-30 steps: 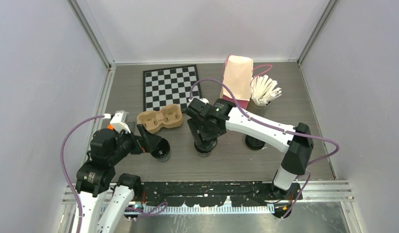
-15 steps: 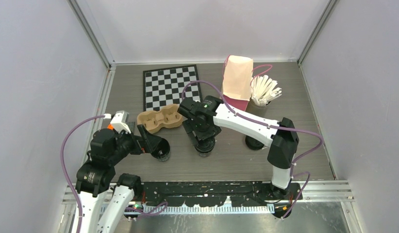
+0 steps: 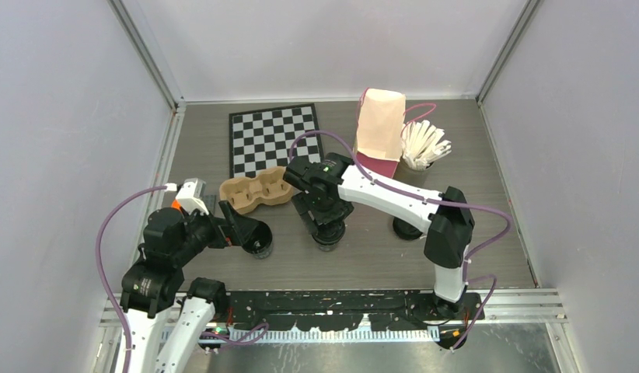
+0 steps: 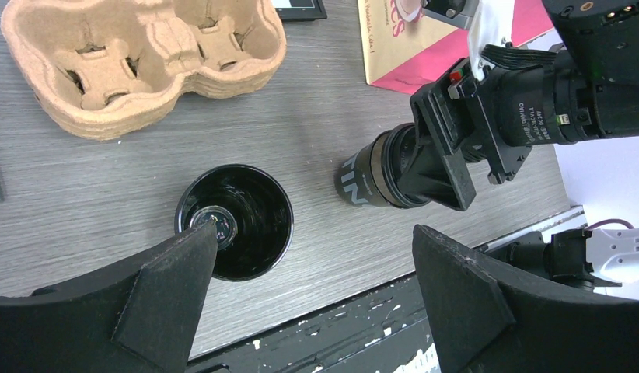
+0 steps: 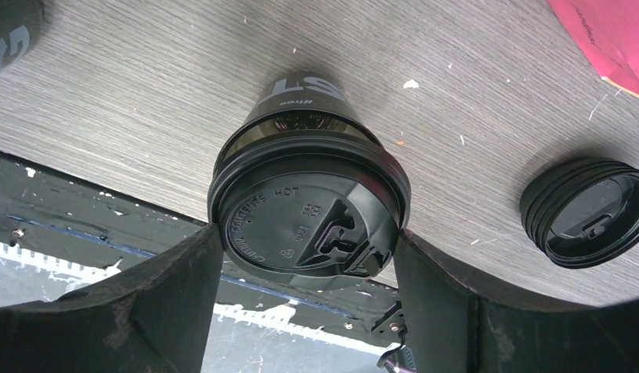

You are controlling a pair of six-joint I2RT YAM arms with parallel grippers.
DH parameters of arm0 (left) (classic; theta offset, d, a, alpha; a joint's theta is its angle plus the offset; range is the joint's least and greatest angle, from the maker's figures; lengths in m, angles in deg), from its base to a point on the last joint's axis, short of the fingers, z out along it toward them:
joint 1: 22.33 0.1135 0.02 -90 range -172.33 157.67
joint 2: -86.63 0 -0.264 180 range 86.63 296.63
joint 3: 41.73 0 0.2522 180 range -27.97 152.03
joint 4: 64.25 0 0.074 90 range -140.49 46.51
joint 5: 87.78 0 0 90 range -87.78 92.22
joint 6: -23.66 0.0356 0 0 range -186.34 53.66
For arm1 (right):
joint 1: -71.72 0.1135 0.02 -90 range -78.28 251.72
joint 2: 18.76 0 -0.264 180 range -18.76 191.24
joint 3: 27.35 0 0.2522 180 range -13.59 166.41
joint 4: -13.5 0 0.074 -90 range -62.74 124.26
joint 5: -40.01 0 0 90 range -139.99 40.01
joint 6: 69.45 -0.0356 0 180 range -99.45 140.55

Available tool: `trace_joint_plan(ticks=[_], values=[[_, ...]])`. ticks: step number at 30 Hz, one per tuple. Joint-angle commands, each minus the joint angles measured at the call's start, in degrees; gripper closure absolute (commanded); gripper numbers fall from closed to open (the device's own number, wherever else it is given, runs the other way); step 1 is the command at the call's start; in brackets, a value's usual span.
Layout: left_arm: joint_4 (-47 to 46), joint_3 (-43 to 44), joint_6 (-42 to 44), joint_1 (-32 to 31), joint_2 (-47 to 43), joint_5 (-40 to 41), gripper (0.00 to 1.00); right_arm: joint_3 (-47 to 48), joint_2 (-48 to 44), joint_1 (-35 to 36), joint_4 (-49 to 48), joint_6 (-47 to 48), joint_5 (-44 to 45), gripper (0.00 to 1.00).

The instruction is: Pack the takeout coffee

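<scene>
One black cup [image 3: 260,247] stands open and lidless near the left; in the left wrist view this cup [image 4: 235,221] lies just under one fingertip. My left gripper [image 3: 249,231] [image 4: 312,241] is open wide, hanging over the cup and the table beside it, holding nothing. The second cup [image 3: 329,235] [image 5: 301,105] stands at centre with a black lid [image 5: 309,210] on top. My right gripper [image 3: 326,219] [image 5: 305,249] is shut on that lid's rim, fingers touching both sides. A stack of loose lids [image 3: 408,228] [image 5: 588,221] lies to the right.
A brown pulp tray [image 3: 256,190] [image 4: 145,62] sits behind the open cup. The paper bag [image 3: 381,124] [image 4: 410,47] stands at the back, with a grey cup of white sticks [image 3: 421,148] beside it. A checkerboard [image 3: 274,140] lies at back left.
The right arm's elbow has swung left and its wrist turned over the lidded cup, which stayed put. The left arm has barely moved.
</scene>
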Motion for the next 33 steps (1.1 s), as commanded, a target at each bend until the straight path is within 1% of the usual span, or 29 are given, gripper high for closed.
trace_joint_plan(ticks=[1, 7, 20, 23, 26, 33], values=[[-1.0, 0.2, 0.7, 0.3, 0.0, 0.3, 0.02, 2.2, 0.8, -0.4, 0.1, 1.3, -1.2, 0.24], [-1.2, 0.0, 0.7, 0.3, -0.3, 0.2, 0.02, 1.2, 1.1, -0.7, -1.4, 1.1, -0.7, 0.21], [-1.2, -0.1, 0.6, 0.3, -0.6, 0.5, 0.03, 0.5, 1.8, -1.1, -2.3, 1.5, -1.9, 0.18], [-1.2, -0.1, 0.6, 0.3, -0.5, 0.6, 0.03, 0.2, 1.7, -1.2, -2.4, 1.4, -1.7, 0.15], [-1.1, -0.1, 0.6, 0.2, -0.7, 0.6, 0.03, 0.0, 1.5, -1.2, -2.5, 1.4, -1.7, 0.15], [-1.2, -0.1, 0.6, 0.2, -0.8, 0.7, 0.03, 0.9, 0.4, -1.2, -1.5, 1.3, -2.3, 0.19]])
